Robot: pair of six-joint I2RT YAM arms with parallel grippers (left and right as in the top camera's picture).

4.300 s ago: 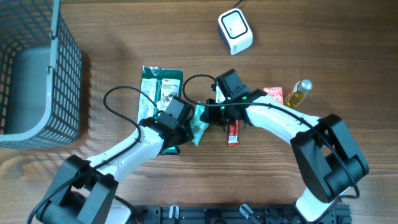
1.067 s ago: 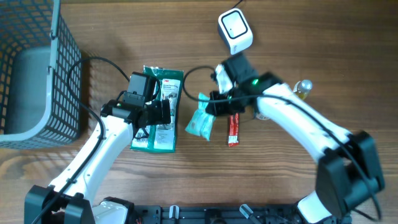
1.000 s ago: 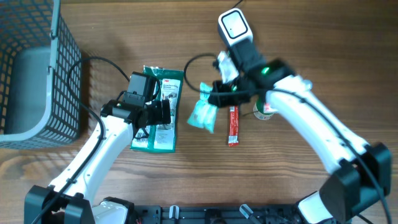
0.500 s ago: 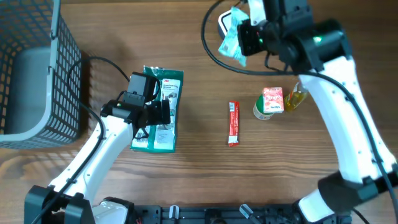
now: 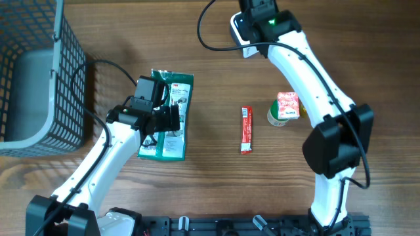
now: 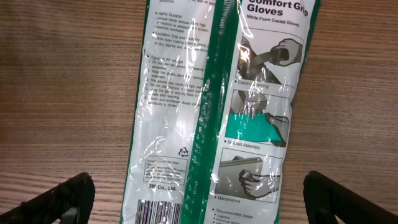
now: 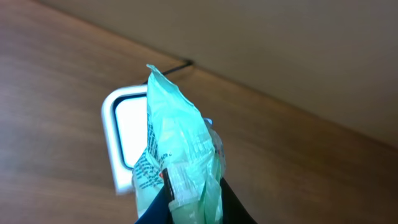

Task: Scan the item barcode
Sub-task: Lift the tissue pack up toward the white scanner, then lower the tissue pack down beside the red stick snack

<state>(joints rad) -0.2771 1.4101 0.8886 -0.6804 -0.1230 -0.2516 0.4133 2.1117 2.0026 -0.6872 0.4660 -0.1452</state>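
Basket [image 5: 39, 78] sits far left. L end effector [image 5: 172, 119] hangs wide open over the gloves pack [image 5: 172, 145], holding nothing. Mid-desk [image 5: 216, 193] lie a red stick [image 5: 246, 130] and a carton [image 5: 287, 103]. R end effector [image 7: 193, 214], pinched narrow on the teal pouch [image 7: 180, 168], holds it up just over the scanner [image 7: 124, 134] at the far edge. Pick & carry look done. Printed side seems to face the window, but barcode alignment isn't clear. Left: get the read, then set pouch down.
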